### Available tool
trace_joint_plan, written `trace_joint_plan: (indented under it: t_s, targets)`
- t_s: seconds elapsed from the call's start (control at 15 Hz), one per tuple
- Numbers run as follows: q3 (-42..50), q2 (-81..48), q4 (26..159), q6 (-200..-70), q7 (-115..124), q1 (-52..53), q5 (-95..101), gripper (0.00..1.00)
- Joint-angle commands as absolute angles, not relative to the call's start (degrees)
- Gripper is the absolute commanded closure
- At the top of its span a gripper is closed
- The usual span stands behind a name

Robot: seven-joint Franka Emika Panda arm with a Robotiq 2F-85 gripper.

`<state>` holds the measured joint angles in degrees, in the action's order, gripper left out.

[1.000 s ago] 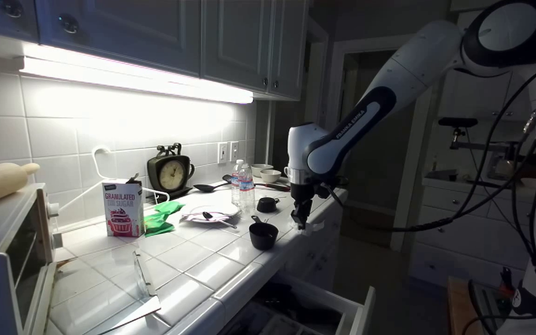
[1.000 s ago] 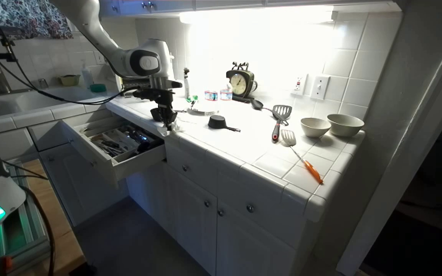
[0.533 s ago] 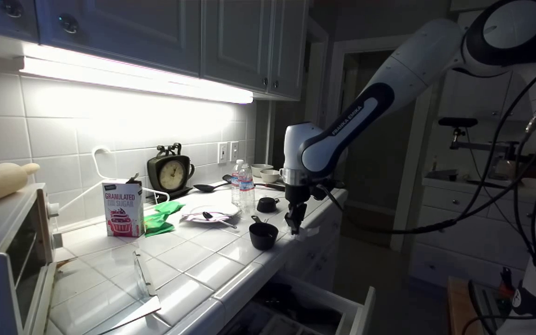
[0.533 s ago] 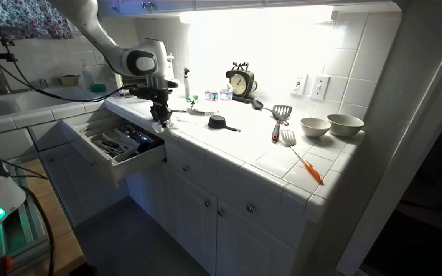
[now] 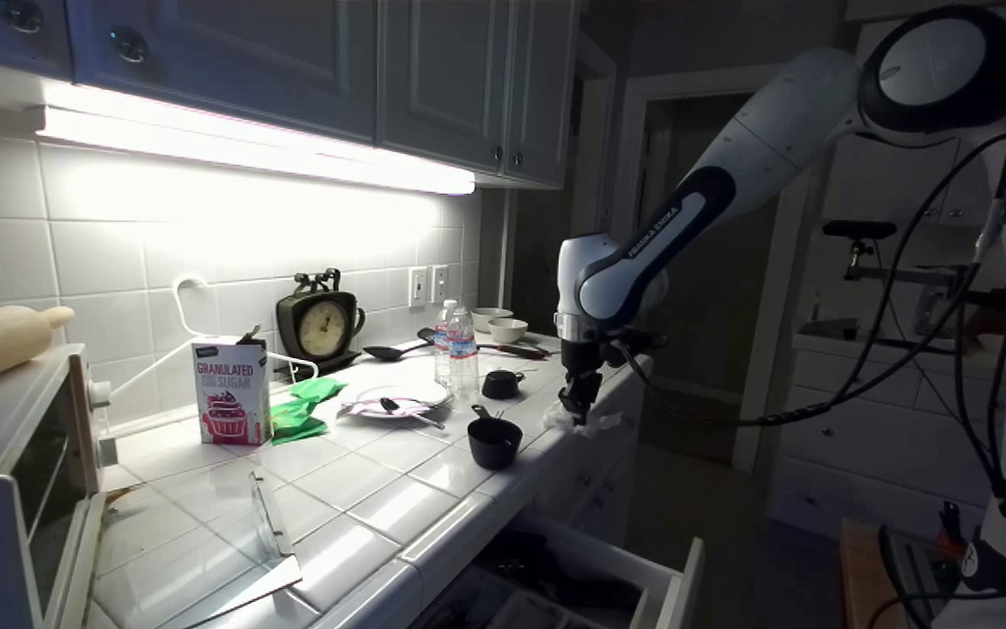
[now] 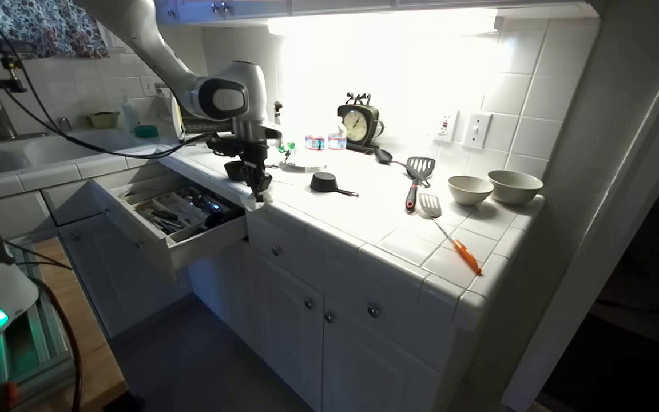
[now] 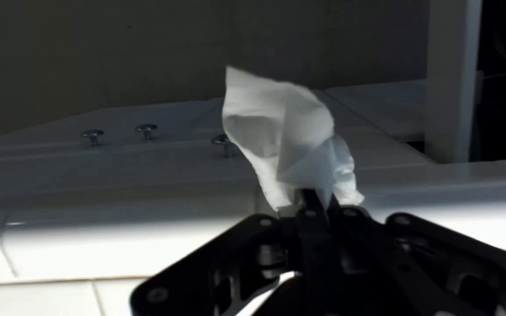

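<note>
Pinching the crumpled white tissue-like sheet [image 7: 292,136] in your closed fingers [image 7: 313,221], you likely have something light, limp and easily torn, best held by several gathered folds.

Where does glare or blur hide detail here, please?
In both exterior views, the long white lamp bleaches the white tiled wall; in an exterior view, glare washes out the clear plastic bottles around their labels; in the wrist view, the black two-fingered gripper, shut on a crumpled white tissue, looks slightly blurred.
</note>
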<state>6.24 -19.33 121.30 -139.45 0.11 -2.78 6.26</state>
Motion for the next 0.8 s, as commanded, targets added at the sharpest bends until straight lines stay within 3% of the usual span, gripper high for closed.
trace_joint_plan:
  t_s: [0.0,0.73]
  targets:
    - [8.6,-22.0,118.8,-139.2,1.9,-5.4,6.5,0.99]
    - [8.2,-24.9,115.4,-144.9,5.0,-8.6,-1.1,0.99]
